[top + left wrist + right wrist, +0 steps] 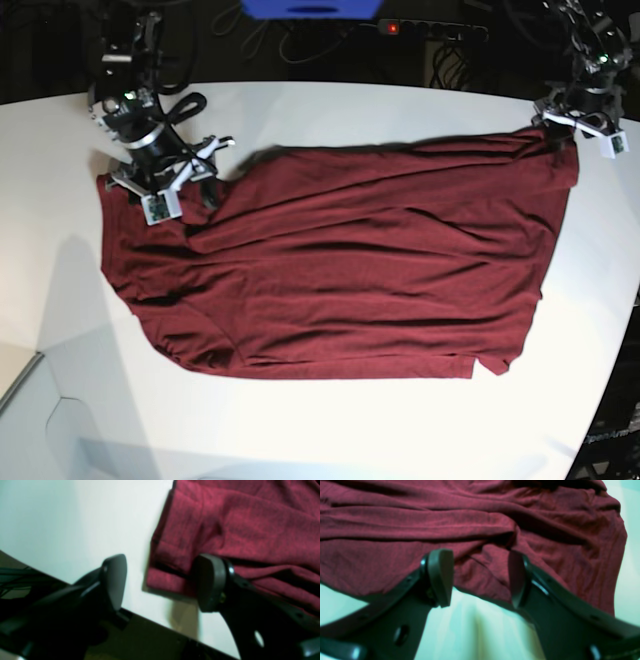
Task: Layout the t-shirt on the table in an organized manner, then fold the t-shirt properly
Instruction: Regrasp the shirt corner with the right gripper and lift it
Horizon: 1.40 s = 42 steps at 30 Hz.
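A broad white table [330, 420] with a curved edge fills the base view, and beyond its far rim a dark background with cables and a power strip [432, 29] showing a red light is seen. The t-shirt [340, 270], dark red and wrinkled, is spread across the middle of the table, with long creases running along its width. Its near hem lies well inside the near table edge, and a small corner is turned up at the near right.

Farther back, on the left of the base view, the right gripper [190, 195] is held over the far left edge of the fabric. In the right wrist view, the right gripper [480, 577] is seen with its jaws spread apart just above the cloth edge; nothing is gripped between them.

At the far right corner of the shirt, the left gripper [572, 135] is positioned. In the left wrist view, the left gripper [160, 582] is seen with its jaws wide apart; one pad [208, 582] lies against a folded edge of the fabric, while bare table is seen between the jaws. No cloth is clamped.
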Motion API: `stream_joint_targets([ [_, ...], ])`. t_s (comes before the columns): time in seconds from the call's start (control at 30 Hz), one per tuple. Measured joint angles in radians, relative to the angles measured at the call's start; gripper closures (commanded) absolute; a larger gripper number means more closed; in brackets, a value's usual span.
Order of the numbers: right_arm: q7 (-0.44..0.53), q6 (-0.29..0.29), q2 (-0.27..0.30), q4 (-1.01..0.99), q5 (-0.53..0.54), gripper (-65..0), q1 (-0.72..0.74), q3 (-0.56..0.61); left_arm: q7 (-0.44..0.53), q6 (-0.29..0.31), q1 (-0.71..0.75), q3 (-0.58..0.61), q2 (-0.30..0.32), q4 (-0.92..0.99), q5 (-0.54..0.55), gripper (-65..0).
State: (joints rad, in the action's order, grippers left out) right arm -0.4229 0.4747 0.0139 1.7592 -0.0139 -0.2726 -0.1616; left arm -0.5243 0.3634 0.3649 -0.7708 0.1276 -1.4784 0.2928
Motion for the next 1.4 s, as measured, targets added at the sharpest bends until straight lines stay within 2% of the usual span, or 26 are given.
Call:
stream_joint_targets([
  [0.1,0.000,0.000,0.000,0.001,0.000,-34.8,0.000,0.000,0.010,0.000,0.001,0.000,0.002,0.011,0.003,-39.0],
  [0.23,0.000,0.000,0.000,0.001,0.000,-34.8,0.000,0.002,0.024,0.000,0.000,-0.003,0.006,0.025,0.005,-23.0],
  [0.3,0.000,0.000,0.000,0.001,0.000,-34.8,0.000,0.005,0.024,0.000,0.000,-0.003,0.005,0.025,0.008,-17.5],
  [0.47,0.000,-0.001,0.003,0.002,-0.004,-34.9,-0.020,0.031,0.009,0.000,-0.019,-0.002,0.005,0.026,0.010,-15.4],
  [0.57,0.002,0.000,0.008,0.003,-0.004,-35.1,-0.048,0.106,0.009,0.000,-0.019,-0.001,0.005,0.024,0.011,-15.3],
  [0.7,0.000,0.000,0.051,0.003,0.002,-35.2,-0.078,0.217,0.000,0.000,-0.026,-0.001,0.004,0.019,0.011,-14.3],
  [0.77,-0.002,0.000,0.051,0.002,0.000,-35.2,-0.080,0.232,-0.007,0.000,-0.034,0.000,0.005,0.019,0.004,-9.1],
  [0.83,0.000,0.000,0.052,0.002,0.000,-35.2,-0.077,0.232,-0.010,0.000,-0.036,0.001,0.004,0.019,0.011,0.0],
  [1.4,0.003,0.000,0.050,-0.115,0.000,-34.8,-0.021,0.251,-0.032,0.000,-0.035,0.000,0.006,-0.016,-0.005,-0.1],
])
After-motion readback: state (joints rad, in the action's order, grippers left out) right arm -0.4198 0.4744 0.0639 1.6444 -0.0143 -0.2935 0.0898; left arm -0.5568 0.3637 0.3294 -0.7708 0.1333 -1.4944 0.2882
